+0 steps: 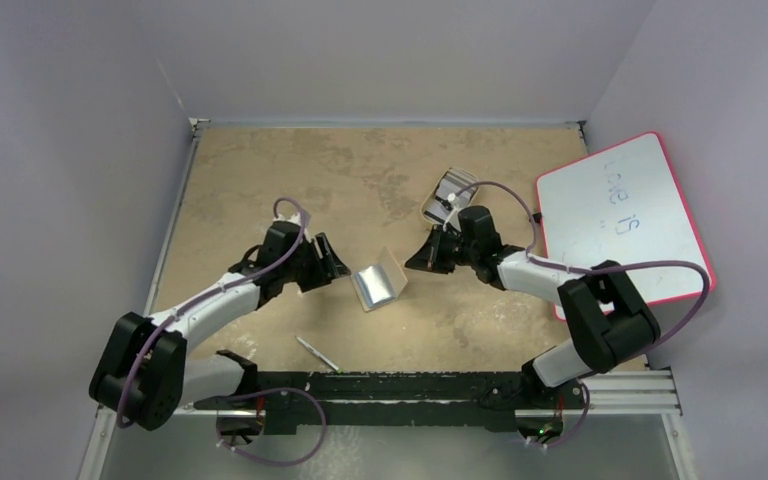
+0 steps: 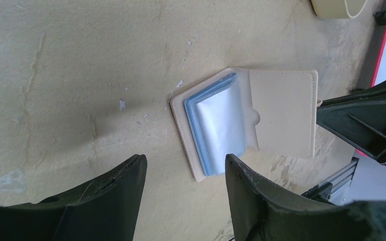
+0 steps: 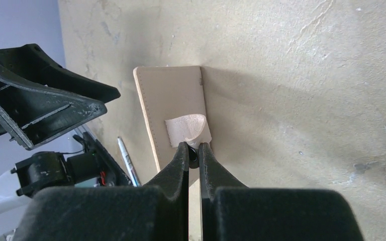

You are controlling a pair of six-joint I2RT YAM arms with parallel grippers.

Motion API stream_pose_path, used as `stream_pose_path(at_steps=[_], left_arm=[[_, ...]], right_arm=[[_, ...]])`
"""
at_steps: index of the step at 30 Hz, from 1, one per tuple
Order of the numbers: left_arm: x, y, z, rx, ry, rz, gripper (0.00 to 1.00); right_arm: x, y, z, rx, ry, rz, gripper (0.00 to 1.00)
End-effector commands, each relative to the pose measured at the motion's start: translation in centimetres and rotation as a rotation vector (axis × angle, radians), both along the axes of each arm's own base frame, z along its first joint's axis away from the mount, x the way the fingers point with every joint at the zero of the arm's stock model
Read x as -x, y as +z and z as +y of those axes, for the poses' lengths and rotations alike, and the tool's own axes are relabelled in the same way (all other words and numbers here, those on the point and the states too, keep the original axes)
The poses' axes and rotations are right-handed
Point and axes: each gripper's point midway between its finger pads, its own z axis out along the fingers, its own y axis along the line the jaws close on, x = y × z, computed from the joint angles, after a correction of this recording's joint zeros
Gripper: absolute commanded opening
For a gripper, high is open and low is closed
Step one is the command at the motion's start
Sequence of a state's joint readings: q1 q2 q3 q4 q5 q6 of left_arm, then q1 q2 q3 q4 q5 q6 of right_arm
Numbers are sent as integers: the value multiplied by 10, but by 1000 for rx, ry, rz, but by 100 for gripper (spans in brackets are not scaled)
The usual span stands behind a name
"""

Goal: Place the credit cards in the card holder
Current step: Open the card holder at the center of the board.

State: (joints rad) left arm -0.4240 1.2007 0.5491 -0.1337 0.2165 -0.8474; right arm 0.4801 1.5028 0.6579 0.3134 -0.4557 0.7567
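Observation:
The tan card holder (image 1: 380, 281) stands open on the table between my two grippers. In the left wrist view its blue-grey pockets (image 2: 216, 131) face me, with the tan flap (image 2: 284, 111) raised beside them. My left gripper (image 2: 186, 163) is open just short of the holder's near corner, with nothing between its fingers. My right gripper (image 3: 193, 146) is shut on the holder's snap tab (image 3: 186, 129) and holds that flap up. Pale credit cards (image 1: 452, 186) with dark stripes lie in the beige tray (image 1: 428, 213) behind the right gripper.
A pink-edged whiteboard (image 1: 620, 220) lies at the right side of the table. A silver pen (image 1: 317, 353) lies near the front rail. Grey walls close off the back and both sides of the table.

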Motion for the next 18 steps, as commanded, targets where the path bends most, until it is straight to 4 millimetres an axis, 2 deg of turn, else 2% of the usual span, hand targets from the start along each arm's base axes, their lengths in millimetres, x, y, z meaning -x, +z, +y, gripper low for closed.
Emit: stream_pose_path(at_steps=[1,6,10,14,18], left_arm=[[-10,11,-20,104,-19,-48,58],[-11,4,-24,96,-24,-32,58],[-8,-6,-22,74,-21,-12,56],[-7,-12,-25,72,-27,-1,55],[-7,-8,-37,114,-54,-19,55]], right_arm=[[-3,-3,-8,52,-4,-37,0],[-13,-8,-27,146,-96,-58,0],[-13,-16,-38,210,-127,-55,0],[-9,-27,-41,230,-121,-30,1],[-4,-33,-41,225,-109,-21,1]])
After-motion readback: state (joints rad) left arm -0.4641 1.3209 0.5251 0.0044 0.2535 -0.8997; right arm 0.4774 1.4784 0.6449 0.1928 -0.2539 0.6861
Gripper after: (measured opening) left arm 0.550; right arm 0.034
